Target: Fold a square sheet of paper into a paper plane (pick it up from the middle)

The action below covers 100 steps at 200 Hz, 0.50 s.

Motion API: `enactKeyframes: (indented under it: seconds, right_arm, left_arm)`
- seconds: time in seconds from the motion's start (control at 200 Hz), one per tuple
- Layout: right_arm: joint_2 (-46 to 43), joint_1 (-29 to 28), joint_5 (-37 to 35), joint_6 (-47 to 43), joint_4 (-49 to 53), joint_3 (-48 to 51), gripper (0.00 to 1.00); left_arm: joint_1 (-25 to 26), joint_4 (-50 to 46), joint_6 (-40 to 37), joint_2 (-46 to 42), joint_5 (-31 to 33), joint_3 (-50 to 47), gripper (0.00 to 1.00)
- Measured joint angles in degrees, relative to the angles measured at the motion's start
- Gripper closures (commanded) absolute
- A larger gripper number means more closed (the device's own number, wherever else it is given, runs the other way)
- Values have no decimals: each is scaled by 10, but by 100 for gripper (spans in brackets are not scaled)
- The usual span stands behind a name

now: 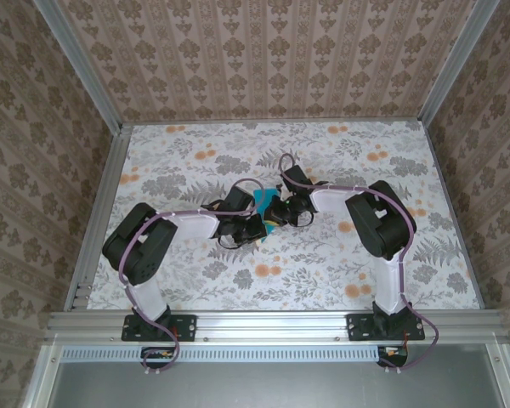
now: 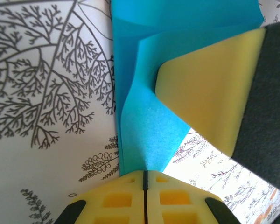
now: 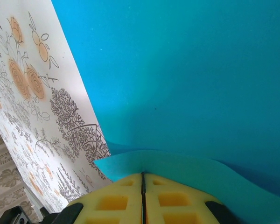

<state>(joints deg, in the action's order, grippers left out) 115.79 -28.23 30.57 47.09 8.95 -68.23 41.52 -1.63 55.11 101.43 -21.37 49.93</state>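
Turquoise paper (image 1: pixel 263 204): mid-frame, already folded into a narrow, pointed shape.
Left end effector (image 2: pixel 145 175): clamped on paper.
Right end effector (image 3: pixel 142 176): clamped on paper.

— Table (image 1: pixel 195 285)?
— Flat and rectangular, spread corner to corner with a pale floral print: grey leaves and ferns, with scattered orange blossoms.
— Edged with anything?
— Bordered by aluminium rails (image 1: pixel 98 212) along the left, right and near edges.
— And lying on it?
— Just turquoise paper (image 1: pixel 263 202) near the middle, well away from every edge, creased and partly raised off the print. Could not tell whether its lower edge touched the surface or hung just clear of it.
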Motion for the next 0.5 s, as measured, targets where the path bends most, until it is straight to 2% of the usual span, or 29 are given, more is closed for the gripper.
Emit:
enactKeyframes:
  seconds: [0.265, 0.5]
  right_arm:
    - [-52, 28, 4, -5, -2, 23, 91]
    - [-81, 25, 12, -9, -6, 60, 95]
  left_arm:
    - [0, 0, 2, 0, 0, 0, 96]
    - [0, -7, 2, 0, 2, 3, 96]
